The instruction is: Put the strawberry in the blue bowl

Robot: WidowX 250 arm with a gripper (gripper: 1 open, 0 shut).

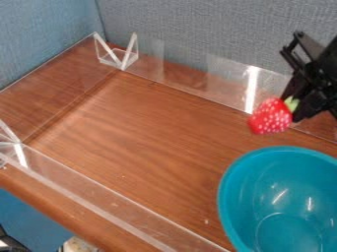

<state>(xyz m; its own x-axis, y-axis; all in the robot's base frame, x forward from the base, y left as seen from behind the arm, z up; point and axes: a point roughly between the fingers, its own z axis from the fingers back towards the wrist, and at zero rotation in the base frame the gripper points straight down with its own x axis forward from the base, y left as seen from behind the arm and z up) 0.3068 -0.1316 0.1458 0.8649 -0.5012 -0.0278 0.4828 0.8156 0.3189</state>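
My black metal gripper [295,101] is clamped on the leafy end of the dimpled red strawberry [271,117], likely light and easily bruised.

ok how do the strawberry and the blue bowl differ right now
The strawberry is red and dimpled, while the blue bowl is smooth and glossy.
The strawberry is far smaller than the bowl.
The strawberry is up in the gripper, whereas the bowl sits below it, open side up, with nothing in it that shows.
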